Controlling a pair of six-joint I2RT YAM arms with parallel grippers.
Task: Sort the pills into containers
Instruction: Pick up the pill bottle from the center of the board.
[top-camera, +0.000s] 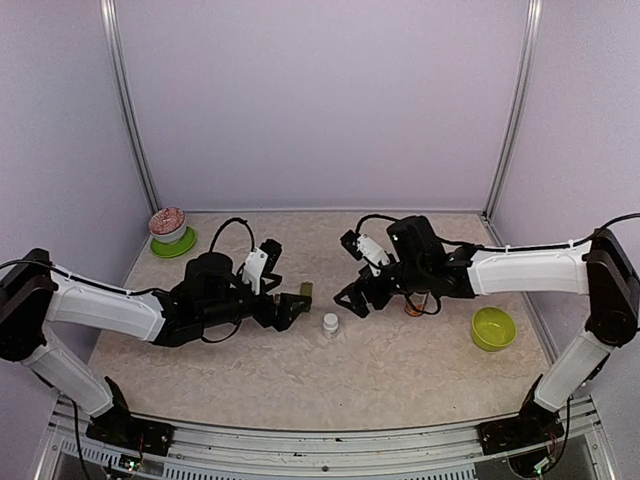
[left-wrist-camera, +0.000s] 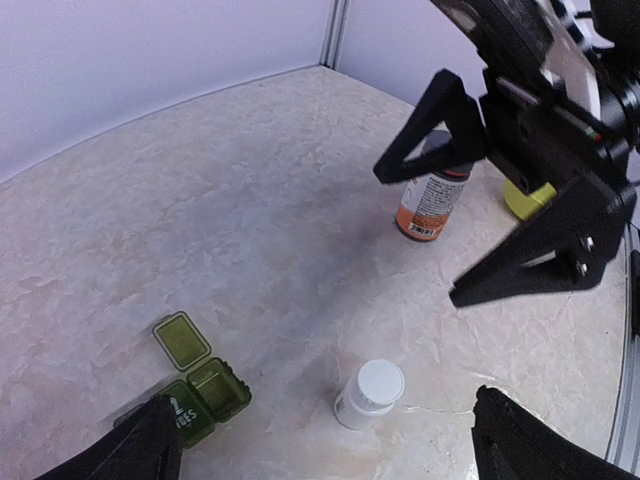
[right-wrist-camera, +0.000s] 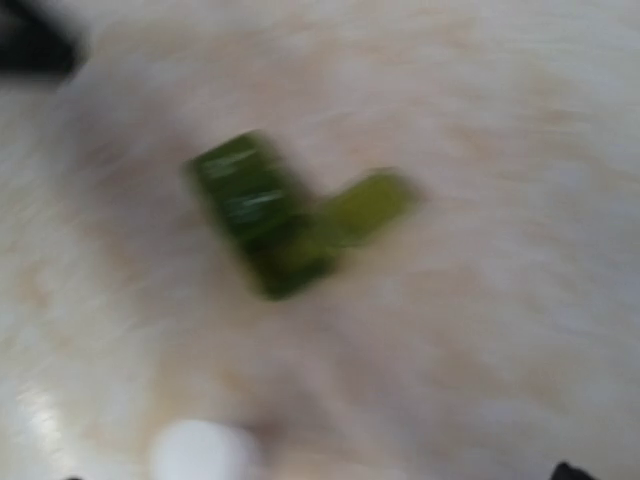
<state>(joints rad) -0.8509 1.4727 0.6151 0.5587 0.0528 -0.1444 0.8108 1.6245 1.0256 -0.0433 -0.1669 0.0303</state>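
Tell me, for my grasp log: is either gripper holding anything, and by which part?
Nothing is held. The left gripper and the right gripper are both open and empty; the pill organizer lies ungrasped.

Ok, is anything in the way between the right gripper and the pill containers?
Nothing visible: bare table lies between the right gripper and the containers. The white bottle stands just to the near side of that line, so a low approach might brush it.
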